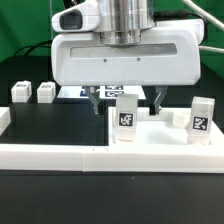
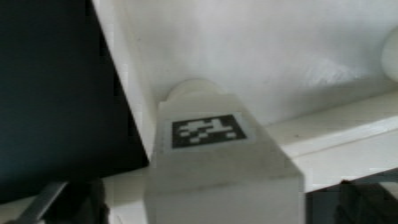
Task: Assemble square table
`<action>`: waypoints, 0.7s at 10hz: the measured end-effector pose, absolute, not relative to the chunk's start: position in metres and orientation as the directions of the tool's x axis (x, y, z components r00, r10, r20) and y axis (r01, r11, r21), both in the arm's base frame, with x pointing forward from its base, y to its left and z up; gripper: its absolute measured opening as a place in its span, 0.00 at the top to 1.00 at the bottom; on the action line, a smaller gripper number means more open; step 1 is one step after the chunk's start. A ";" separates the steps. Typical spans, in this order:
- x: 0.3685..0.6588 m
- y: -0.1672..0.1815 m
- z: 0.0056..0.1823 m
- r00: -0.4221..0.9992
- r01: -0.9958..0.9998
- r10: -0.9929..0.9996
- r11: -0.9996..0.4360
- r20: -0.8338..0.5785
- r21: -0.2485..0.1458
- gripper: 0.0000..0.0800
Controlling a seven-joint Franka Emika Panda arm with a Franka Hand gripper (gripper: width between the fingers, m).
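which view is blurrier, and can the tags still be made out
Wrist view: softer, the close leg and its tag out of focus, pattern visible. Exterior view: sharper, the tag of the leg at the exterior view's right reads clearly; the white tool looks brightly lit.

Two legs [image 1: 19, 93] [image 1: 46, 92] at the exterior view's left, two further legs [image 1: 126, 117] [image 1: 201, 118] at its middle and right, behind the border wall [image 1: 100, 155].

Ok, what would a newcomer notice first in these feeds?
The bulky white gripper fills the exterior view's upper middle, its fingers spread wide either side of an upright tagged leg, not touching it. In the wrist view that leg's black-and-white tag looms close. Two more legs lie at the exterior view's left, one stands at its right.
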State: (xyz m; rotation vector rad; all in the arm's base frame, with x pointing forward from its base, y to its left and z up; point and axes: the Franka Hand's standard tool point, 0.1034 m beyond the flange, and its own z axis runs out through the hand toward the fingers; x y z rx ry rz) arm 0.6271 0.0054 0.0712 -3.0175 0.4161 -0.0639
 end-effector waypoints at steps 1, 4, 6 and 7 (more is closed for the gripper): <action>0.627 0.004 0.071 0.954 -0.295 -0.298 -0.950 0.026 -0.100 0.32; 0.626 0.003 0.071 0.895 -0.443 -0.446 -0.891 0.009 -0.102 0.63; 0.626 0.002 0.070 0.818 -0.572 -0.575 -0.814 -0.006 -0.102 0.63; 0.627 0.001 0.070 0.695 -0.717 -0.719 -0.690 -0.023 -0.096 0.63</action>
